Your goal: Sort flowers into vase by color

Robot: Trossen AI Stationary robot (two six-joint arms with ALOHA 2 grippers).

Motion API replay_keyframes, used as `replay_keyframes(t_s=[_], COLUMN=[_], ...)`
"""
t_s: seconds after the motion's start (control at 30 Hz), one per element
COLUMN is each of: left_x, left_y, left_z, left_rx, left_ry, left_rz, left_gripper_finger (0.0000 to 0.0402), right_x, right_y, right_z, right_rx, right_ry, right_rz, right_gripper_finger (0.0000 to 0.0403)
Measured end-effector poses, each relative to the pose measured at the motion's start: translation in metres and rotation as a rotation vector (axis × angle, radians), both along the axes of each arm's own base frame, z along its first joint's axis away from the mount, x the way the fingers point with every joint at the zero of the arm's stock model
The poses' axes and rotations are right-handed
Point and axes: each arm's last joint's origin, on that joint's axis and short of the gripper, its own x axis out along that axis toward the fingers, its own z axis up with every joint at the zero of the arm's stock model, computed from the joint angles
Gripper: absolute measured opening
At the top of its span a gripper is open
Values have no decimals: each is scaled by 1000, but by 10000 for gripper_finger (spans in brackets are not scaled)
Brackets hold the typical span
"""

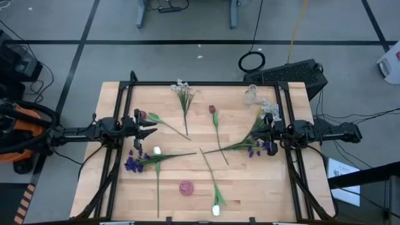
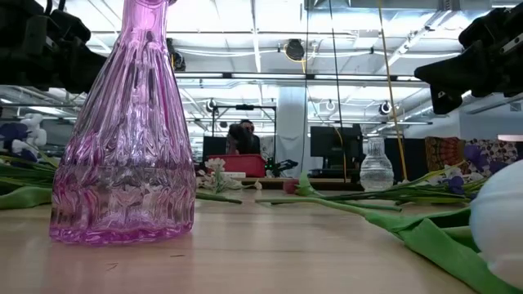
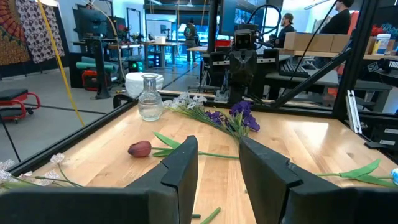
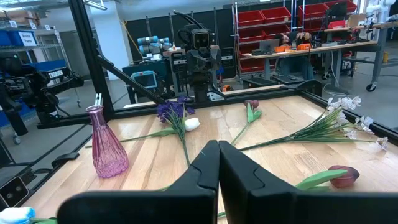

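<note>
Flowers lie flat and scattered on the wooden table [image 1: 237, 181]: a white spray [image 1: 182, 89], dark red tulips [image 1: 142, 115] [image 1: 212, 109], purple clusters [image 1: 132, 164] [image 1: 256, 149], white tulips [image 1: 157, 150] [image 1: 216, 210] and more white sprays [image 1: 269, 107]. A pink glass vase [image 1: 186, 187] stands near the front edge, and it also shows in the low view [image 2: 122, 139]. A clear glass vase [image 1: 251, 95] stands at the far right. My left gripper [image 1: 150, 127] hovers open and empty at the left, beside a red tulip. My right gripper [image 1: 261, 131] hovers shut and empty at the right, above the stems there.
A black frame [image 1: 200, 84] runs along the table's far and side edges. The left wrist view shows the red tulip [image 3: 140, 149], the clear vase [image 3: 150, 96] and the purple cluster [image 3: 239, 117] ahead. People [image 2: 243, 135] work in the room behind.
</note>
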Motion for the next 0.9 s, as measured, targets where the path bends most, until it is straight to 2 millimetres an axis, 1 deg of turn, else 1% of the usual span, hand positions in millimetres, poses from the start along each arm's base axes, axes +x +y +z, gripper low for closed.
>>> replay_keyframes(t_s=[0.23, 0.37, 0.5, 0.6, 0.73, 0.8, 0.9], left_x=[0, 0, 0, 0, 0, 0, 0], left_y=[0, 0, 0, 0, 0, 0, 0], left_z=[0, 0, 1, 1, 1, 1, 1], left_rx=[0, 0, 0, 0, 1, 1, 0], left_ry=[0, -1, -8, -10, -12, -13, -15], left_rz=[1, 0, 0, 1, 1, 1, 1], left_gripper_finger=[123, 123, 123, 123, 123, 123, 123], right_x=[0, 0, 2, 3, 9, 16, 35], right_y=[0, -1, -2, -3, -6, -7, -9], right_z=[0, 1, 3, 17, 51, 70, 95], right_rx=[0, -49, -51, -56, -108, -137, -157], right_ry=[-3, -4, -3, 1, 28, 77, 168], right_rz=[-1, -45, -67, -128, -226, -302, -427], right_gripper_finger=[0, 0, 0, 0, 0, 0, 0])
